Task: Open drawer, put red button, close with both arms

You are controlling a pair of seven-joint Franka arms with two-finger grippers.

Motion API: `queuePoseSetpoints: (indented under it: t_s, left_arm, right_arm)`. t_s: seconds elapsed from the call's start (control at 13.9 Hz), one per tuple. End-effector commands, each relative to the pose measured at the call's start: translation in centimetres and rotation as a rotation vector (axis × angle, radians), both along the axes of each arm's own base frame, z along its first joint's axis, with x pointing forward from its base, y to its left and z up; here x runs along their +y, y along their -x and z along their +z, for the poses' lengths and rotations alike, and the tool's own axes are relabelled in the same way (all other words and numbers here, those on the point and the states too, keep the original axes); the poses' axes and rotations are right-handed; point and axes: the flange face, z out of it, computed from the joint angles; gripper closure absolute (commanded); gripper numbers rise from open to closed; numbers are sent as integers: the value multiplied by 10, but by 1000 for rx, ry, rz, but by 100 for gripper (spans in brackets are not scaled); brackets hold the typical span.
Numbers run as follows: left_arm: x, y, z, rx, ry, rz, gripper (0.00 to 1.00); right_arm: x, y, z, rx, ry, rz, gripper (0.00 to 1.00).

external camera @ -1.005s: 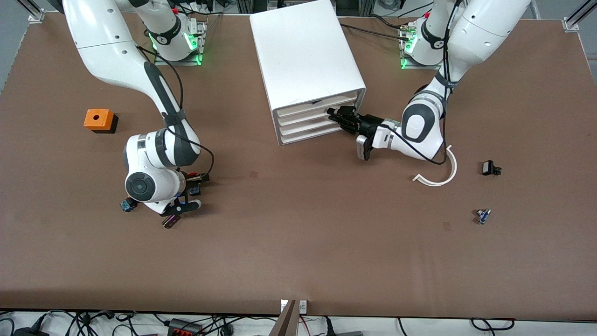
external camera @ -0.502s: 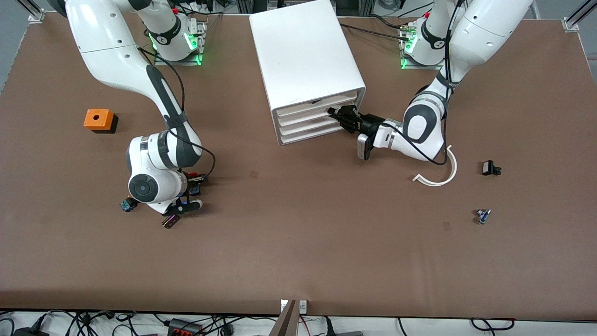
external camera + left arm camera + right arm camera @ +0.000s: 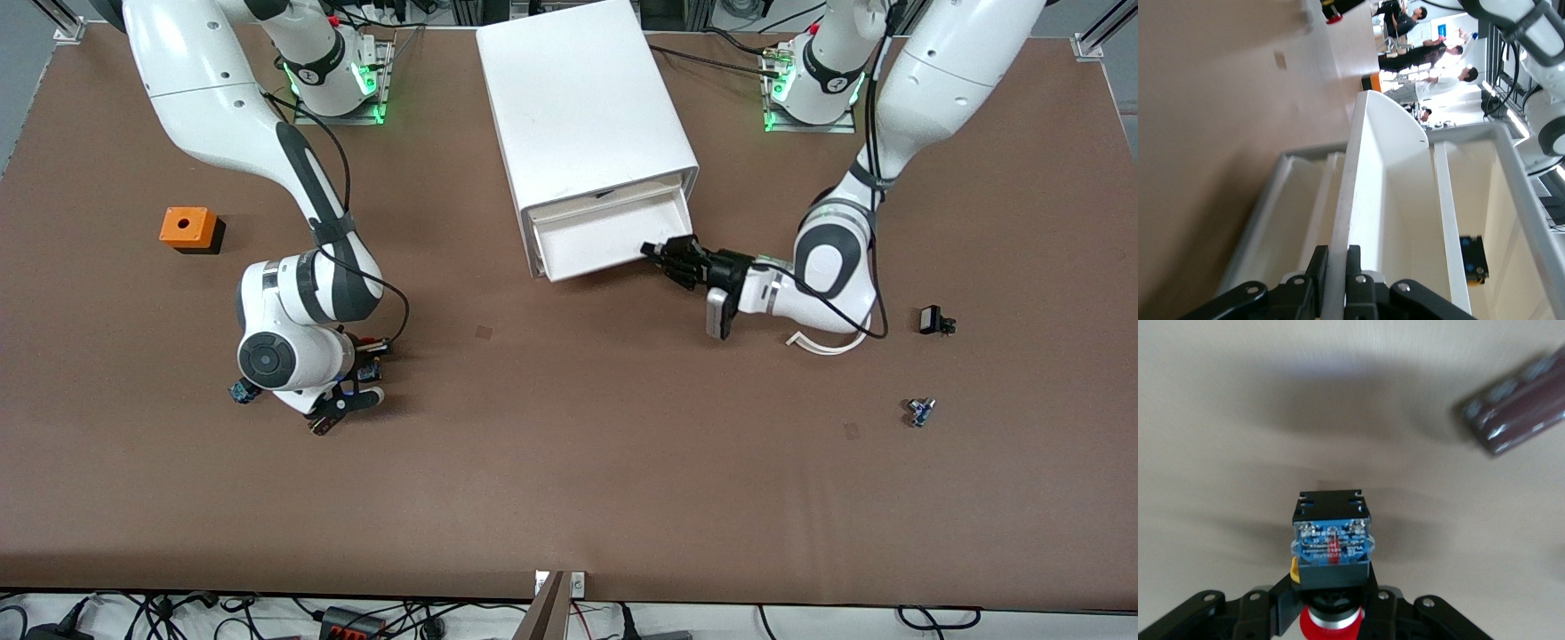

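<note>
— gripping the front edge of the drawer with my left gripper, jaws pinched tight on its thin white wall; it stands part-way out of the cabinet.

— and the red button?

— clamped in my right gripper over bare brown table toward the right arm's end, near a small dark block. open table lies in front of the drawer.

An orange box with a round hole sits on the brown surface toward the right arm's end. Toward the left arm's end lie a curved white plastic strip, a small black part, and, nearer the front camera, a tiny blue component.
</note>
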Motion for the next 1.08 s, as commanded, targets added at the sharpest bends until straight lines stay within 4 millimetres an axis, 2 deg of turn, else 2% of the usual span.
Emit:
queuePoseSetpoints:
  t_s: [0.0, 0.07, 0.14, 0.22, 0.36, 0.43, 0.5, 0.65, 0.72, 0.86, 1.0]
  left_arm:
    - [8, -30, -3, -19, 10, 16, 93]
    - [7, -31, -1, -21, 10, 15, 75]
    - [9, -31, -2, -25, 12, 16, 16]
    - [11, -32, 3, -28, 10, 18, 0]
    - [17, -36, 16, -30, 15, 20, 0]
    - [21, -35, 22, 14, -3, 8, 0]
    - [26, -37, 41, 65, -41, -2, 0]
    - [30, -36, 86, 178, -177, -27, 0]
    - [32, -35, 103, 217, -260, -44, 0]
    - [44, -37, 127, 250, -463, -88, 0]
    - [67, -47, 151, 281, -642, -88, 0]
  right_arm:
    - [14, -18, 52, -50, -19, 18, 100]
    - [19, -24, 70, -70, -27, 23, 100]
    - [25, -31, 89, -94, -36, 36, 100]
    - [36, -37, 108, -125, -46, 51, 100]
    - [68, -35, 147, -189, -69, 95, 100]
    - [93, -27, 159, -205, -78, 131, 100]
    - [124, -15, 175, -225, -89, 172, 100]
    - [187, 16, 185, -239, -96, 260, 100]
    - [212, 30, 186, -242, -94, 299, 100]
    - [247, 53, 192, -252, -92, 357, 100]
    - [282, 78, 195, -253, -97, 337, 100]
